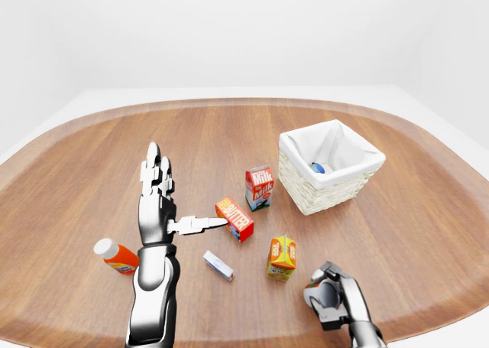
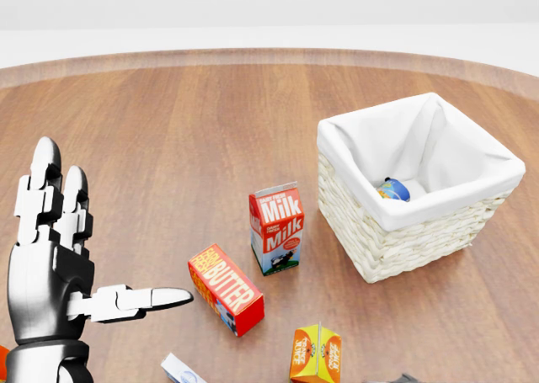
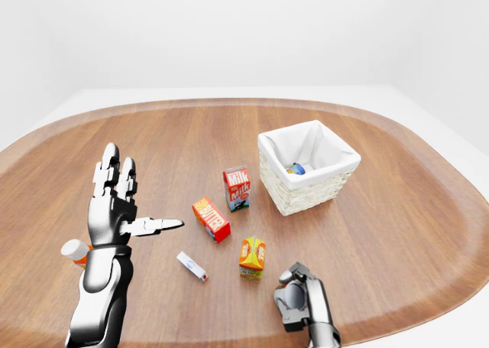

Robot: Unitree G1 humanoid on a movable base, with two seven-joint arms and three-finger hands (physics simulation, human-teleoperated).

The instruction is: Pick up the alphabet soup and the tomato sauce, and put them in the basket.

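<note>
Left robot hand (image 1: pixel 159 203) raised above the table (image 1: pixel 92 157), fingers spread, thumb out sideways, holding nothing. Right robot hand (image 1: pixel 330 298) low near table's bottom edge, fingers curled inward; can't tell if it holds anything. Basket (image 2: pixel 396 223) with white liner at right; a can (image 2: pixel 392 189) with blue top lies inside. Milk carton (image 2: pixel 276 228) stands left of basket, butter box (image 2: pixel 226 289) beside it, orange carton (image 1: pixel 282 257), small white box (image 1: pixel 218 265), and bottle (image 1: pixel 116 257) by left arm.

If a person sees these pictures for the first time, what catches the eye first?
Probably the raised left hand at the left-eye view's lower left, fingers spread open above the wooden table. Next, the white-lined basket at the head view's right, with a blue can inside, and the red milk carton just left of it.
</note>
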